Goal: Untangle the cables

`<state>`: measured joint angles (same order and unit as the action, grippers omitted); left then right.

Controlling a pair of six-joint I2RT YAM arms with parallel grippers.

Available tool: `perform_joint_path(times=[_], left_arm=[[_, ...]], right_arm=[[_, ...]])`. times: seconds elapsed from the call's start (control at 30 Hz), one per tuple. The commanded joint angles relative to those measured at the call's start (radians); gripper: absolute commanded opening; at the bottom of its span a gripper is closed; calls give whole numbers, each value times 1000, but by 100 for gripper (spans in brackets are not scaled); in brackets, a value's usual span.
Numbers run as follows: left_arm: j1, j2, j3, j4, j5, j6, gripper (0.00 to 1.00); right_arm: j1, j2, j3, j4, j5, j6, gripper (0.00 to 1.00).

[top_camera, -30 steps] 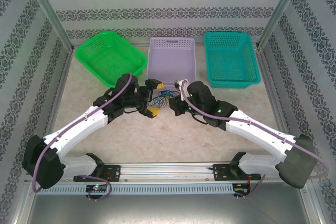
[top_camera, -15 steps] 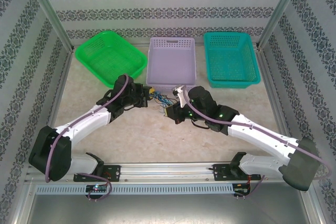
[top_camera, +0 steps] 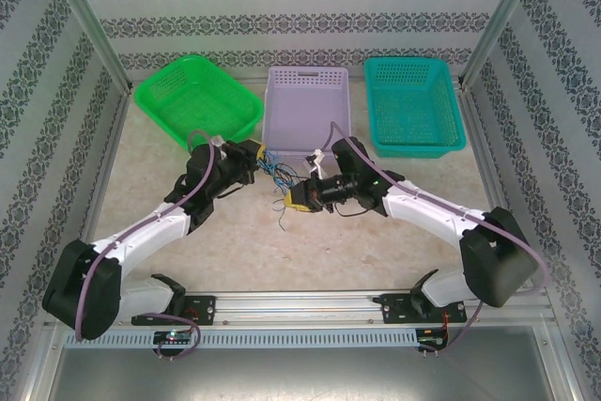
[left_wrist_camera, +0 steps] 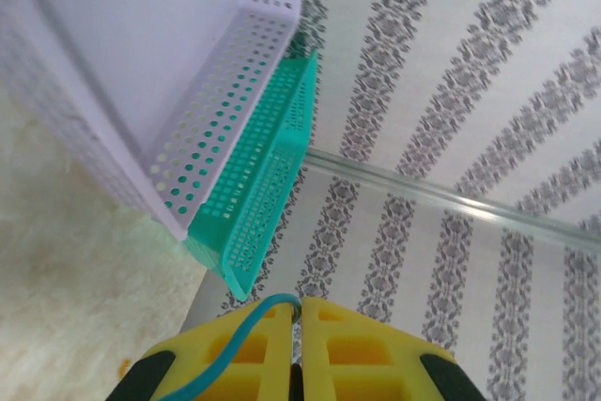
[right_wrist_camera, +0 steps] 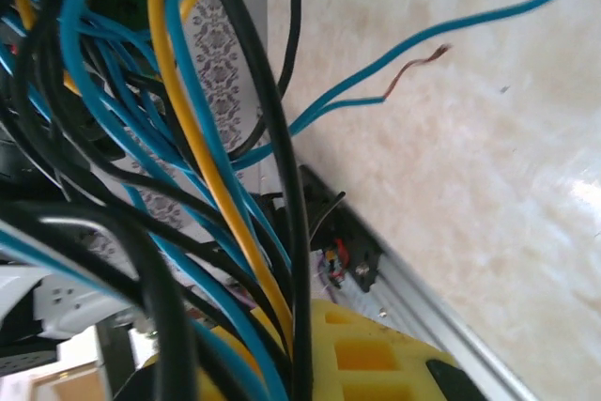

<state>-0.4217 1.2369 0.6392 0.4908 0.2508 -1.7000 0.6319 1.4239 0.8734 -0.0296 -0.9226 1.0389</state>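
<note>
The cables (top_camera: 280, 174), a tangle of blue, black and yellow wires, hang between the two grippers. The left gripper (left_wrist_camera: 299, 311) has its yellow pads pressed together on one blue strand (left_wrist_camera: 246, 315). The right gripper (top_camera: 301, 196) is closed on the bundle, which runs down into its jaws; which strands it pinches is hidden. Both arms reach forward and bend inward, wrists facing each other, near the lavender basket (top_camera: 307, 105). A loose blue end (right_wrist_camera: 413, 61) with bare copper trails beyond the right jaws.
</note>
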Motion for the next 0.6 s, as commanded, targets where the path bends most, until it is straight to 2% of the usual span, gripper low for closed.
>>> perform_joint_path(times=[0.0,0.07,0.1,0.17,0.27,0.37,0.43,0.57], left_arm=[[42,-8,90,101,34,169,0],[41,-20,144,-88,57,213,0],[41,-28,160,-172,55,224,0],[40,-42,174,-275,45,223,0],[41,-53,191,-388,42,211,0],[37,-60,212,-450,39,206,0],[35,-64,224,-467,35,207,0],[28,-62,257,-515,27,213,0]], right_arm=[[-28,-18,67,-218,-64,-27,20],[-16,-55,178,-463,83,-262,35],[2,-80,232,-565,200,-381,44],[50,-133,292,-693,452,-524,55],[141,-261,273,-705,836,-646,66],[275,-385,193,-558,1157,-790,81],[322,-393,174,-461,1240,-861,87],[350,-245,286,-421,1241,-828,84]])
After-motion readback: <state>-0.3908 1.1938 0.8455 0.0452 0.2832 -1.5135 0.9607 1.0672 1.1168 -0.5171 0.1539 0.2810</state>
